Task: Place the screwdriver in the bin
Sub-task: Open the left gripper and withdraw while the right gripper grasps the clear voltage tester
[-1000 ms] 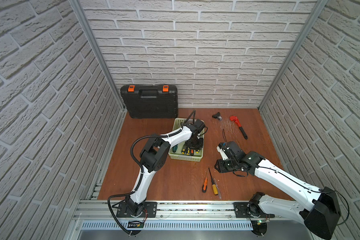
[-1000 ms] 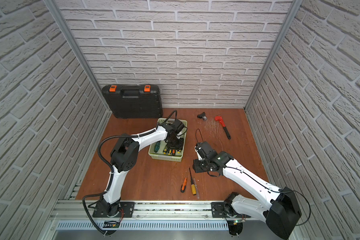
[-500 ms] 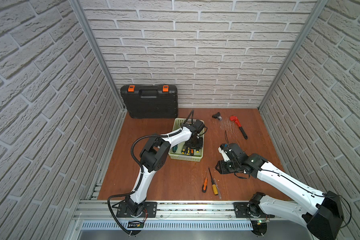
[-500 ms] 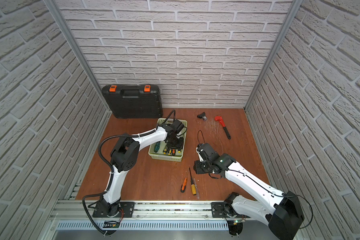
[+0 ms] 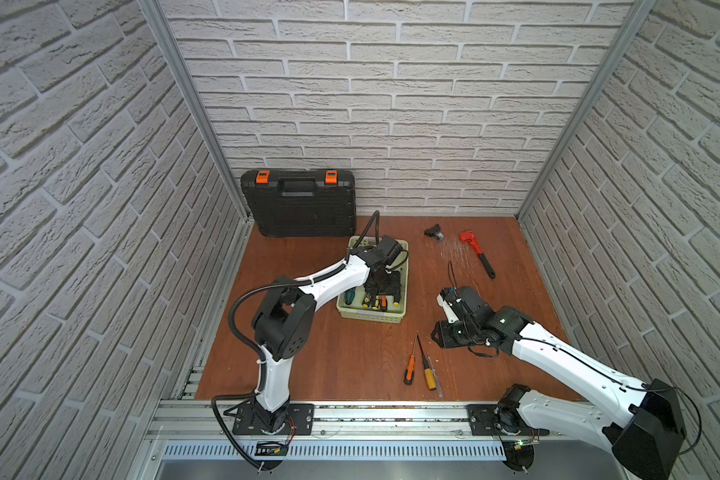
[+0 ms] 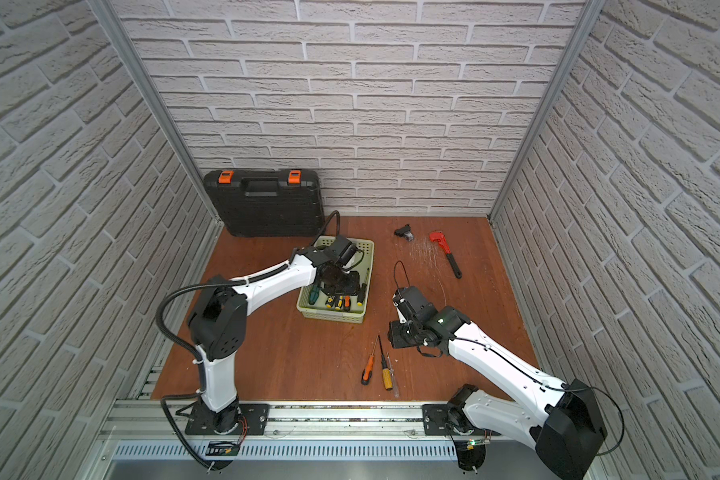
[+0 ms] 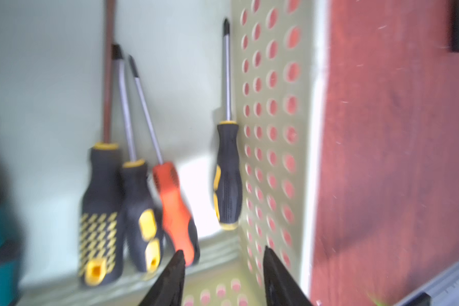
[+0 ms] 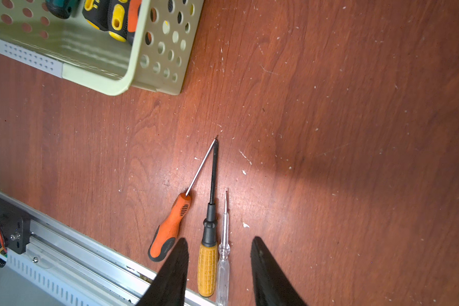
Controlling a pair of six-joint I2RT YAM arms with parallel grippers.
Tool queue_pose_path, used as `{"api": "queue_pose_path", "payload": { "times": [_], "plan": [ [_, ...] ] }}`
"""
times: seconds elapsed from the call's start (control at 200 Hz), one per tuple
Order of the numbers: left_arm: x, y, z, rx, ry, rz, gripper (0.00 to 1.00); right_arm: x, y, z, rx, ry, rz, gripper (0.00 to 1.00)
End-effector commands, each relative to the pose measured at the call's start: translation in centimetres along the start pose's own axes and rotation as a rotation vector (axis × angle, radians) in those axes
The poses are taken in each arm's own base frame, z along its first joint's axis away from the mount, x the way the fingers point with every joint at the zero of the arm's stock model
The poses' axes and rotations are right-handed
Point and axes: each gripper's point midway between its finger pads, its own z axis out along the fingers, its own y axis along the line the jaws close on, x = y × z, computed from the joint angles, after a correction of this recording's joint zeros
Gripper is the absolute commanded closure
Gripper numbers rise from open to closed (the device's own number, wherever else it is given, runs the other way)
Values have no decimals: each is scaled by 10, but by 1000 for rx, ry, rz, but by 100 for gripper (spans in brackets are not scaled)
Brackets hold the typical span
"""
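Where the screwdriver (image 8: 207, 265) lies: flat on the tabletop (image 8: 355, 132), apart from the bin (image 8: 157, 53), near the right end effector (image 8: 219, 238) (jaws apart, empty).
Left end effector (image 7: 223, 250): jaws apart, empty, within the bin.
Handling: likely light, rigid, apt to roll; grip across the ribbed yellow handle.
Count: three screwdrivers (image 8: 170, 233) on tabletop, five in bin.

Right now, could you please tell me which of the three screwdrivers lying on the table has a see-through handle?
The thinnest screwdriver, beside the yellow-handled screwdriver; the third has an orange handle.
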Motion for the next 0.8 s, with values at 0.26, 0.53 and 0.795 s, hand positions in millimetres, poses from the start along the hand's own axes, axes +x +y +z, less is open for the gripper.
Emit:
{"api": "queue_pose_path", "payload": {
  "times": [0.26, 0.53, 0.795],
  "plan": [
    [61, -9, -63, 2, -164, 165, 47, 62, -18, 17, 83, 115, 35, 58],
    [91, 0, -59, -7, -162, 147, 46, 74, -7, 34, 66, 140, 25, 58],
    [90, 6, -61, -33, -175, 144, 46, 73, 2, 52, 80, 182, -2, 59]
  ]
}}
